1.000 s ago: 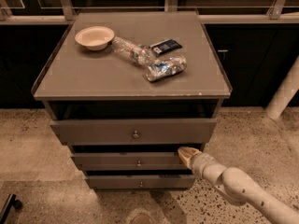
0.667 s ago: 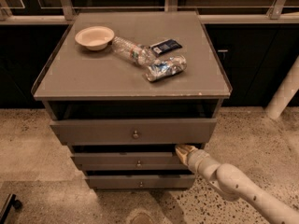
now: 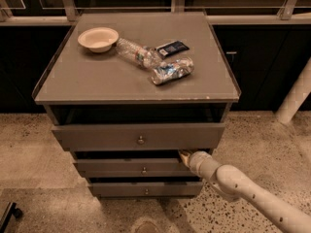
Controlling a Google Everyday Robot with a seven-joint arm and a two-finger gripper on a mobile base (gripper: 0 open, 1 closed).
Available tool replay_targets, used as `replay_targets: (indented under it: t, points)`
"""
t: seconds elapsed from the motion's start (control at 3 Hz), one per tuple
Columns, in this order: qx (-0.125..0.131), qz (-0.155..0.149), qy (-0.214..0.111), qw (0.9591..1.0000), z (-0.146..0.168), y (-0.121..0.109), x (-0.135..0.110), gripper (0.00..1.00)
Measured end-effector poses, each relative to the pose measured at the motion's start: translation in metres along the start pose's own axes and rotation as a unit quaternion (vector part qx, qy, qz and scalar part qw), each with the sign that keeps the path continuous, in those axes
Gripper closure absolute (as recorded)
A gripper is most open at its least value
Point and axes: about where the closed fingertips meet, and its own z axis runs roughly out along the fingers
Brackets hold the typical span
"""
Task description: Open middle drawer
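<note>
Gripper [image 3: 185, 155] sits low at the right of the grey cabinet [image 3: 58, 84], its pale tip tucked into the dark gap just above the right end of the middle drawer [image 3: 112, 168]. It appears to touch the drawer's top edge there, though the shadow makes contact hard to confirm. It is shut, but whether it is clenched on anything cannot be told. The white arm [image 3: 243, 191] runs from it down to the lower right corner.

The middle drawer lies between the taller top drawer [image 3: 97, 137] and the narrow bottom drawer [image 3: 116, 189], and its small round knob [image 3: 144, 170] at centre is well left of the gripper. Dark gaps show above each front, and what lies inside the drawers is hidden.

On the cabinet top, a white bowl [image 3: 98, 38] stands upright at the back left. A clear plastic bottle [image 3: 137, 52] lies on its side just beside it, a dark packet [image 3: 172, 48] lies by the bottle's far end, and a crumpled shiny container [image 3: 171, 70] lies just in front of them.
</note>
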Motion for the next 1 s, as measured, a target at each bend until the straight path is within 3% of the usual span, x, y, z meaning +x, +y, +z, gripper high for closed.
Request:
replay_targets:
  t: [0.67, 1.0]
  points:
    - [-0.054, -0.005, 0.052, 0.9971, -0.001, 0.015, 0.016, 1.00]
    - [-0.057, -0.004, 0.054, 0.9969, -0.001, 0.016, 0.013, 1.00]
